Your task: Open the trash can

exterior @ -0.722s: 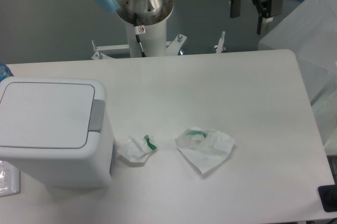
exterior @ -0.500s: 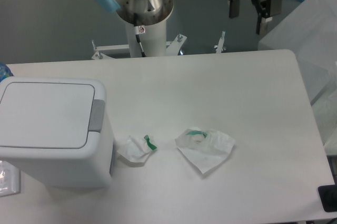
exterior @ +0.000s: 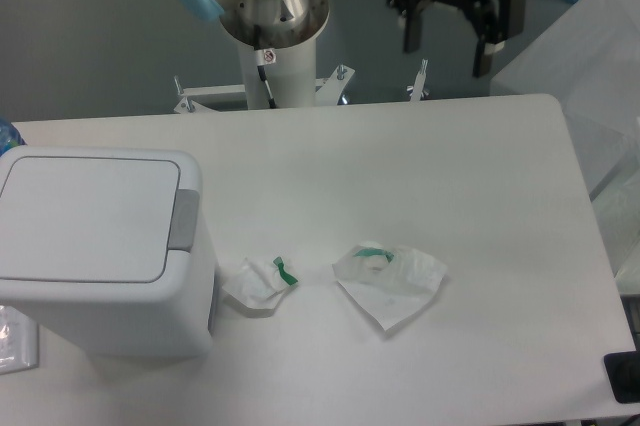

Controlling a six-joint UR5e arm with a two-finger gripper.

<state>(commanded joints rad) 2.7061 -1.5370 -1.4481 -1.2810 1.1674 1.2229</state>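
**K:** Checking the bin first. trash can sits at the left edge of the tabletop, lid flat and shut. gripper hangs high beyond the far edge, fingers spread wide, holding nothing, well apart from the can.

**M:** How will it handle?

**K:** Rigid moulded plastic, probably light and likely empty, so it could skate on the smooth top if shoved sideways. My guess: don't grab it at all. Press straight down on the grey button strip on the right rim beside the lid; the latch should pop. Closed or near-closed fingers would give a firmer poke than one open tip.

**M:** Anything in the way?

**K:** Two crumpled papers just right of the can, low, not blocking a top-down approach.

**M:** Blind spots?

**K:** Hinge side isn't visible, so the swing direction is an assumption. Can's left edge is cut off by the frame. Something flat and pale pokes out under its lower left corner; can't identify it. Arm links between base and gripper are out of frame.
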